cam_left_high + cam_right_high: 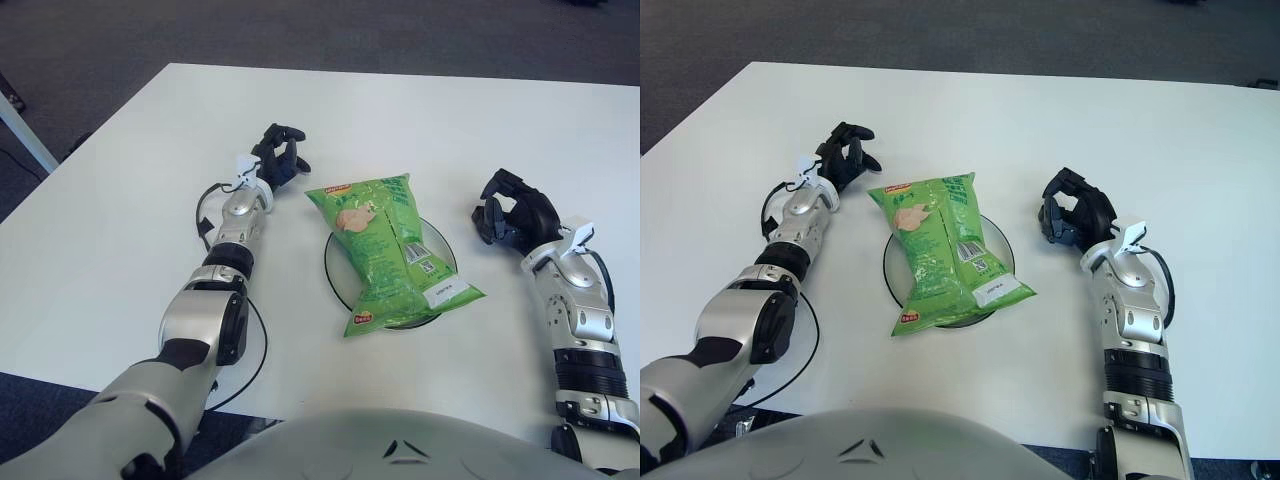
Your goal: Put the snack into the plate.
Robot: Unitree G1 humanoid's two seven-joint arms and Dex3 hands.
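Note:
A green snack bag (392,245) lies flat on top of a white plate with a dark rim (335,278), covering most of it, near the middle of the white table. My left hand (278,158) shows just left of the bag's top end, fingers loosely curled and holding nothing, apart from the bag. My right hand (512,214) shows to the right of the plate, fingers loosely curled and empty, a short gap from the bag. Both also show in the right eye view, with the left hand (845,153) and the right hand (1072,213) either side of the bag (945,250).
The white table (400,110) stretches far beyond the plate. A black cable (255,350) loops on the table beside my left forearm. A white table leg or bar (25,130) shows at the far left over dark carpet.

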